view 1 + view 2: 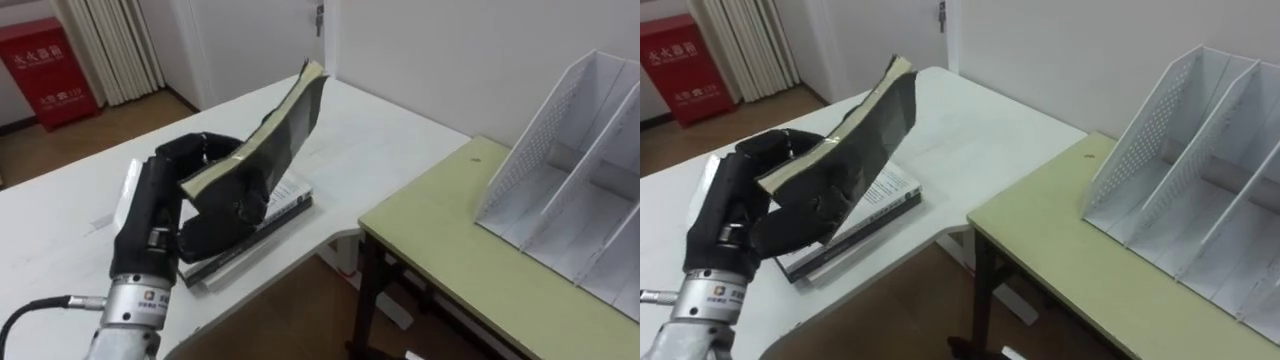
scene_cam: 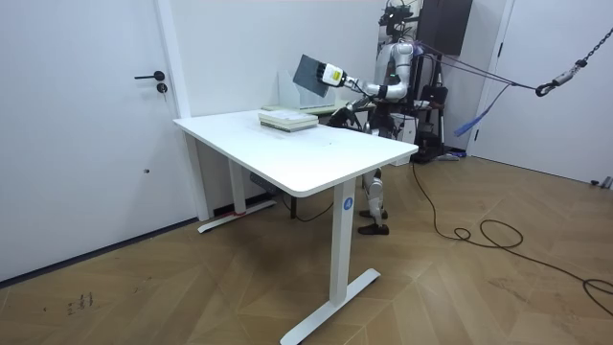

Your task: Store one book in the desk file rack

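The site was an office: white worktop, desk file rack, red fire-extinguisher box, door.

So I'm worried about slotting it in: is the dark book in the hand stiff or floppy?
Probably floppy: the dark book bows along its length with the left hand gripping one end. Likely light, since one hand holds it aloft. Its free end may catch on a divider of the file rack.
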